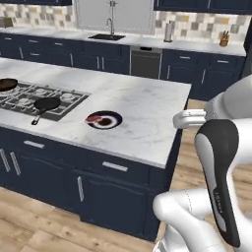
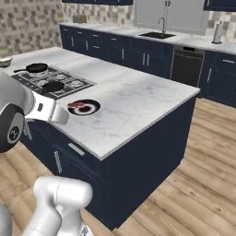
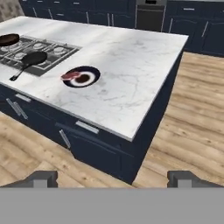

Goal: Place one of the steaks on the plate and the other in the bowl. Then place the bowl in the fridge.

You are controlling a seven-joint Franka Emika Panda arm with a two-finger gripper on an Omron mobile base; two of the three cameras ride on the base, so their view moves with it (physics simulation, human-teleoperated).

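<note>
The plate, navy-rimmed with a pale ring around a dark centre, lies on the marble island near its front edge. One red-pink steak rests on the plate's left part. A pale bowl shows partly at the island's far left end. The other steak and the fridge are out of view. My gripper hangs well back from the island over the wooden floor, open, with nothing between its fingertips.
A stove with two black skillets sits left of the plate. The island's corner juts toward me above navy drawers. A sink and dishwasher line the back wall.
</note>
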